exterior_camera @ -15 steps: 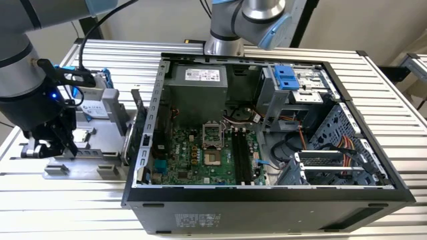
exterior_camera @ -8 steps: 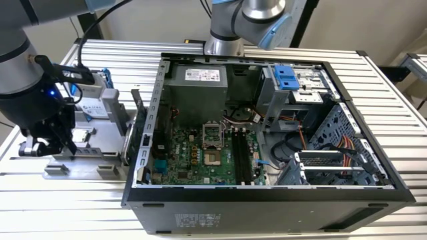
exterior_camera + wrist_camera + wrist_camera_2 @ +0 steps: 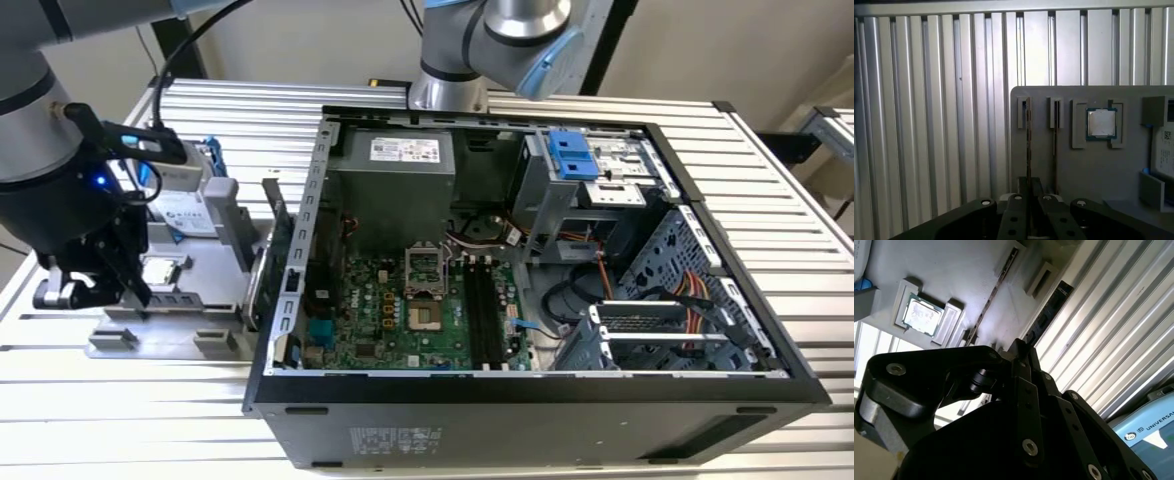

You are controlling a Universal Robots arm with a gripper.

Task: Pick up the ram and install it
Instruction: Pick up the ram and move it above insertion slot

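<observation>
Over the grey tray (image 3: 1094,170), fingers (image 3: 1037,186) pinched nearly together, gripping the upright ram (image 3: 1028,135)

Bright and even in the exterior view, with soft sheen along the slatted table (image 3: 240,110) and deeper shade inside the computer case (image 3: 534,425). Strongly backlit in both wrist views: black gripper (image 3: 1028,184) close to a silhouette, pinched on the ram (image 3: 1028,135), itself a dark line. Clearly visible beyond the fingertips (image 3: 1020,351) on the grey tray (image 3: 954,270), with a pale glint off the CPU chip (image 3: 1101,123).
</observation>
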